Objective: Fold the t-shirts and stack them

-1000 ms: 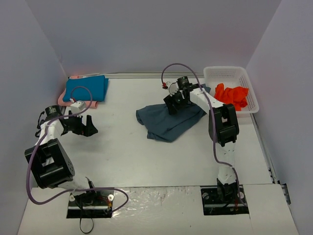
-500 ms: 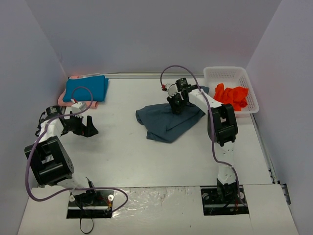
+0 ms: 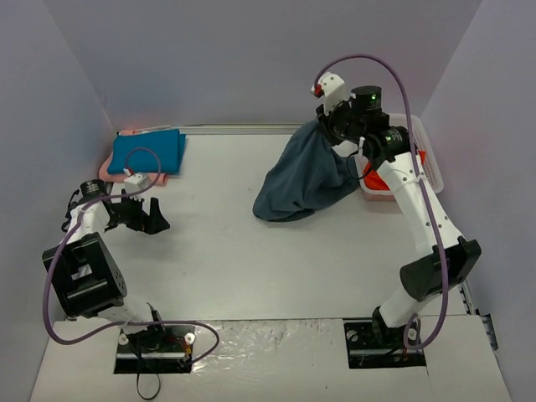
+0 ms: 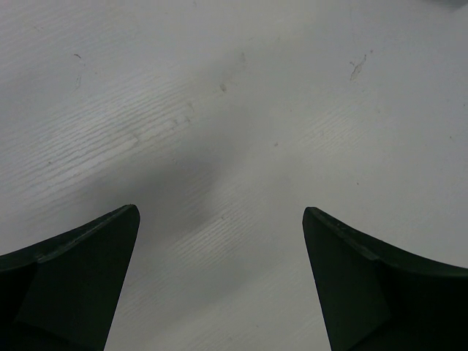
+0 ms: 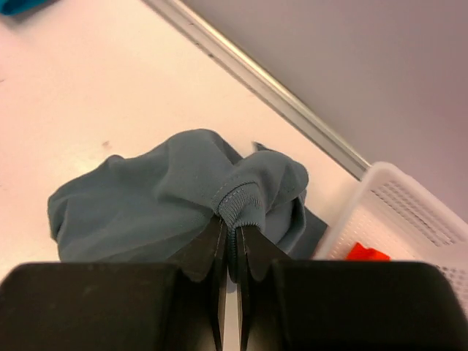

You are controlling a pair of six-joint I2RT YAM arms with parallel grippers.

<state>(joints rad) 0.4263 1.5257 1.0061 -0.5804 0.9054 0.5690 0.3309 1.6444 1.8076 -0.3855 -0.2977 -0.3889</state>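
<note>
Far right above the table (image 3: 251,276), the dark slate t-shirt (image 3: 306,172) hangs from the raised right gripper (image 3: 331,119), with its lower folds resting on the surface. Only the thin ribbed hem (image 5: 240,199) is clenched between the jaws, so I judge it could slip free, or the cloth could snag the basket (image 3: 434,172) just beside it. The left gripper (image 3: 152,219) hovers over the table at left, spread wide and empty.
</note>
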